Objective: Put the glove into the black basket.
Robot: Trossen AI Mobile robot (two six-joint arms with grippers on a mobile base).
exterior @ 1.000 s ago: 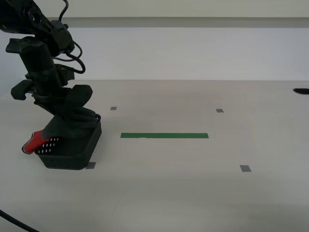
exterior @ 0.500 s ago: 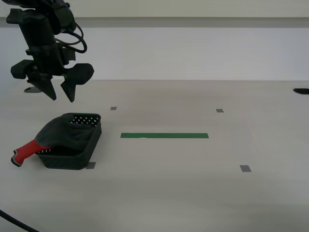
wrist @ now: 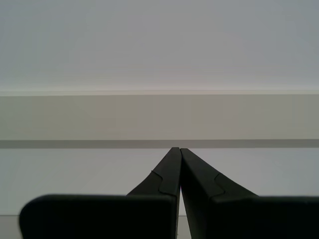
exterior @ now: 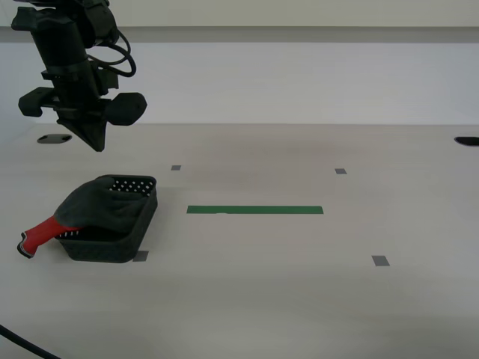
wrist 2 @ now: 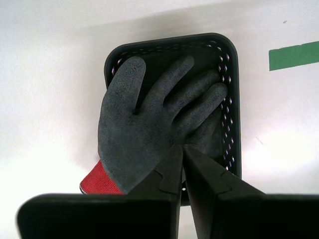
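Note:
The black basket stands on the table at the exterior view's left. The glove lies in it, dark grey palm and fingers draped over the basket, red cuff hanging over the rim onto the table. In the second wrist view the glove fills the basket, cuff sticking out. My second gripper is shut and empty, raised well above the basket; it also shows in the second wrist view. My first gripper is shut, empty and points at a wall.
A green tape strip lies on the table at the middle. Small grey tape squares mark spots around it. A dark round hole shows at the far left and another at the right edge.
My second gripper let go of the glove in the basket, rose above it, and its jaws have closed since half a second ago. The cuff dropped onto the table.

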